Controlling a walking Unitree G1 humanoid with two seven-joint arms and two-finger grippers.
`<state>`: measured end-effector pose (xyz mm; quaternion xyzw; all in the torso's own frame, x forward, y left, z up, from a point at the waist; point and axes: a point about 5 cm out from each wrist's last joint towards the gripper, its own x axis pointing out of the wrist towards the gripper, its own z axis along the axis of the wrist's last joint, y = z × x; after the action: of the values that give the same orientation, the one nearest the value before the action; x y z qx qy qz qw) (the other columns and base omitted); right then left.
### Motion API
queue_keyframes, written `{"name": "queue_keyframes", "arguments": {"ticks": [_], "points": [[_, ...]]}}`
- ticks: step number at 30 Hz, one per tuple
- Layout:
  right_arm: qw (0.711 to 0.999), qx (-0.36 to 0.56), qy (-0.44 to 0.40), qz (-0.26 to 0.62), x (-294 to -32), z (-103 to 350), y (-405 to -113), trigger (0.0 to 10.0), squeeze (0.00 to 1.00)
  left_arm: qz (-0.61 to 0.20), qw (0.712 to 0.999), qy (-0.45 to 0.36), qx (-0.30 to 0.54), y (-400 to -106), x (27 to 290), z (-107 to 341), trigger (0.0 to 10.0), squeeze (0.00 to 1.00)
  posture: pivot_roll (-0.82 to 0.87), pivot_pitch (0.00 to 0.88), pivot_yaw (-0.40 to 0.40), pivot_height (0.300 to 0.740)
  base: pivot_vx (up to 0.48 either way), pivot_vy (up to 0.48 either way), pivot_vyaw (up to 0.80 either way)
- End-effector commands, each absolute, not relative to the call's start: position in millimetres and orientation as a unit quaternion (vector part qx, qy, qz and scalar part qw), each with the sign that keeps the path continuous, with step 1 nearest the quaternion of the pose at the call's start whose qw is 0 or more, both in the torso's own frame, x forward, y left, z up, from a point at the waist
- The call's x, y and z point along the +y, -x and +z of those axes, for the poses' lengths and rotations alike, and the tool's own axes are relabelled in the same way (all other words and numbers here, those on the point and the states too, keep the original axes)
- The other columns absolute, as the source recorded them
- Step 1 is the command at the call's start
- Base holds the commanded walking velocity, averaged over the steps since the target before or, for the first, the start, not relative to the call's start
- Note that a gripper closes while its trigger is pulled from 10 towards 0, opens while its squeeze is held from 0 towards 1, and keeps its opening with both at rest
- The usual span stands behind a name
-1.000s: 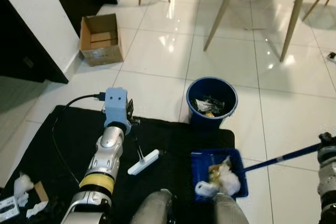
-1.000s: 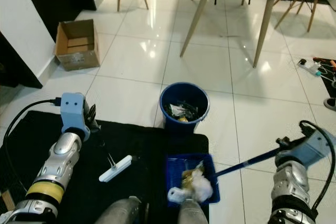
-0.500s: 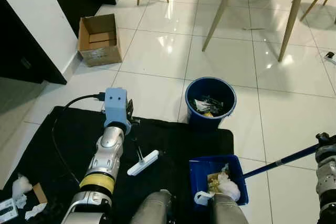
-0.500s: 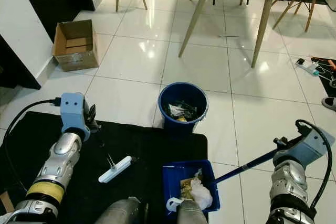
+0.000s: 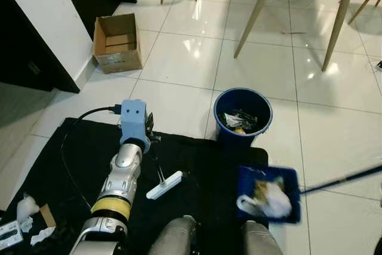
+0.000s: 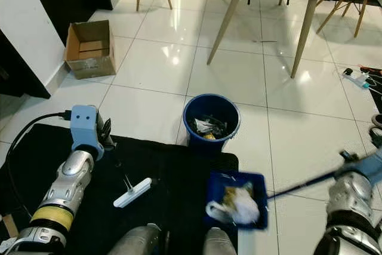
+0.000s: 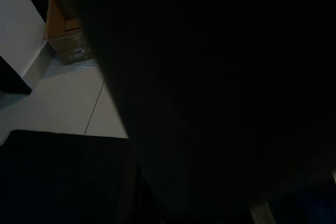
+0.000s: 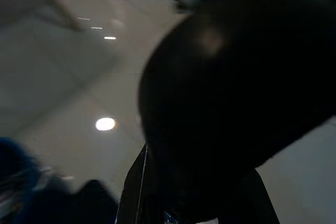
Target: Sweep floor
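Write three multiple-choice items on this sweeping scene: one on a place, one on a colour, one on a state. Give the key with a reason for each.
1. Where does the white brush lie?
A. On the black mat
B. Inside the bucket
C. In the cardboard box

2. What colour is the bucket?
A. Red
B. Blue
C. White

3. What is the state of the dustpan?
A. Empty
B. Upside down
C. Loaded with white and yellowish litter

Key:
1. A: the brush rests on the black mat, just to the right of the left arm.
2. B: its wall and rim are plainly blue, and litter shows inside.
3. C: crumpled white scraps sit in the blue pan, whose long handle runs back to the right end effector. The pan is blurred, beside the bucket rather than over it.
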<state>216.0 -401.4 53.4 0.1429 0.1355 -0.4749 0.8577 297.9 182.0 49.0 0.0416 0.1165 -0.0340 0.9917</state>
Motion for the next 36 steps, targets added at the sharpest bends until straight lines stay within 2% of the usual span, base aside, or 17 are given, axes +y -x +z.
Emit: {"name": "queue_keyframes", "arguments": {"ticks": [1,10,16,22,36], "points": [[0.846,0.131,-0.145,-0.496,-412,58,-209,10.0,0.00,-0.032,0.988,-0.050,0.142,-293,185,40,10.0,0.00,0.01,0.073,-0.006,0.740,0.000,0.000,0.00],[0.826,0.130,-0.131,-0.532,-426,64,-198,10.0,0.00,-0.032,0.988,-0.051,0.142,-294,185,40,10.0,0.00,0.02,0.072,-0.007,0.740,0.000,0.000,0.00],[0.866,0.096,-0.114,-0.478,-413,67,-215,10.0,0.00,-0.032,0.989,-0.045,0.137,-292,183,40,10.0,0.00,0.01,0.070,-0.002,0.740,0.000,0.000,0.00],[0.858,0.107,-0.121,-0.487,-409,59,-211,10.0,0.00,-0.050,0.990,-0.029,0.132,-290,180,41,10.0,0.00,0.01,0.067,-0.002,0.740,0.000,0.000,0.00],[0.847,0.116,-0.131,-0.502,-407,45,-196,10.0,0.00,-0.059,0.991,-0.009,0.116,-289,180,46,10.0,0.00,0.01,0.061,0.004,0.740,0.392,0.000,0.00]]}}
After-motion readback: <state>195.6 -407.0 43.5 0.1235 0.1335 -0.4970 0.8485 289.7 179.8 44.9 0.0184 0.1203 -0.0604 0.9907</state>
